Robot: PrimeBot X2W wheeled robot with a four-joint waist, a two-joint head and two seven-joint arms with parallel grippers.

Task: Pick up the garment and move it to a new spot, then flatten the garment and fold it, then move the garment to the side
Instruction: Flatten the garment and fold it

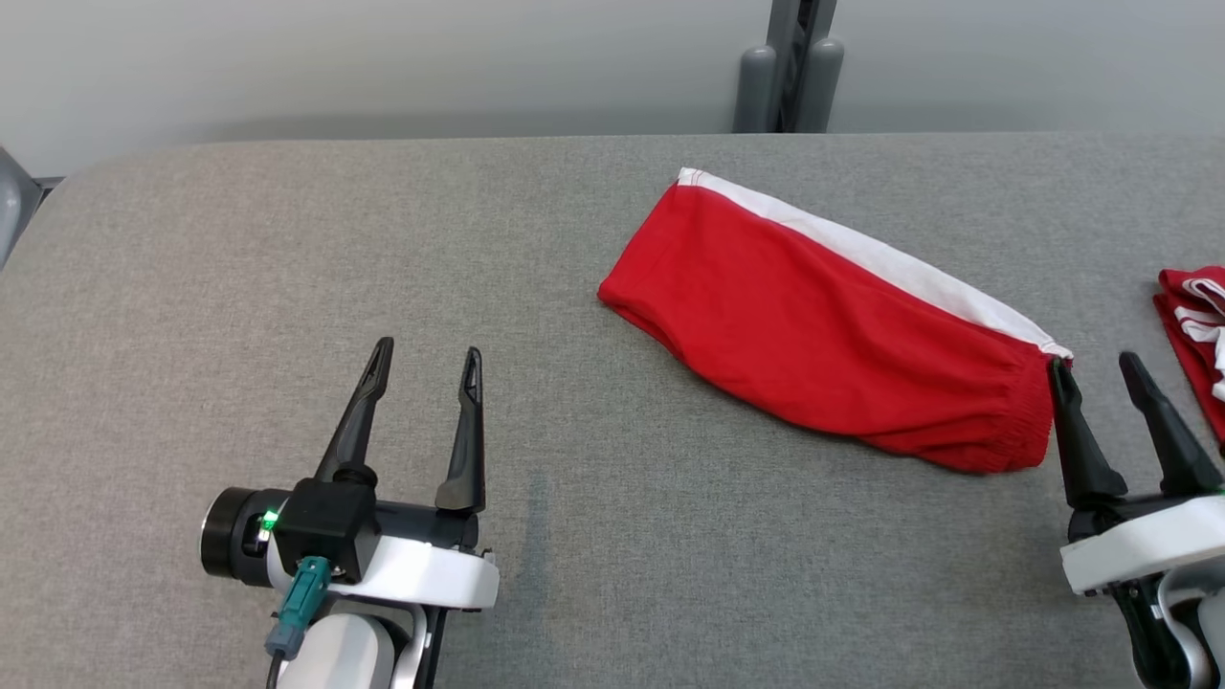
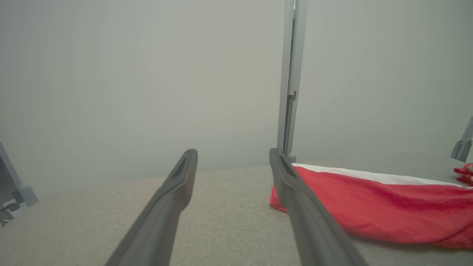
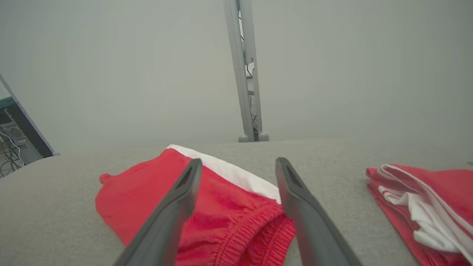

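Surface (image 1: 287, 239): flat top covered in grey woven cloth, with a rounded far-left corner.
Wall (image 1: 383, 57): pale, smooth and matte, rising behind the far edge.
Garment (image 1: 813, 325): soft red knit folded into a long, tapering shape that lies slantwise on the right half of the surface. A white band runs along its far edge, and its near-right end is a gathered, ribbed elastic waistband.
Left end effector (image 1: 428, 352): two long, dark, tapered fingers spread wide with nothing between them. It is above bare cloth at the near left, well apart from the garment.
Right end effector (image 1: 1093, 364): the same dark fingers, spread wide and gripping nothing. The finger nearer the garment is well above the waistband corner, not touching it.
Second piece of clothing (image 1: 1196, 325): red with white stripes, in loose folded layers at the right edge, apart from the garment.
Post (image 1: 790, 67): grey metal upright with two rounded feet, behind the far edge.
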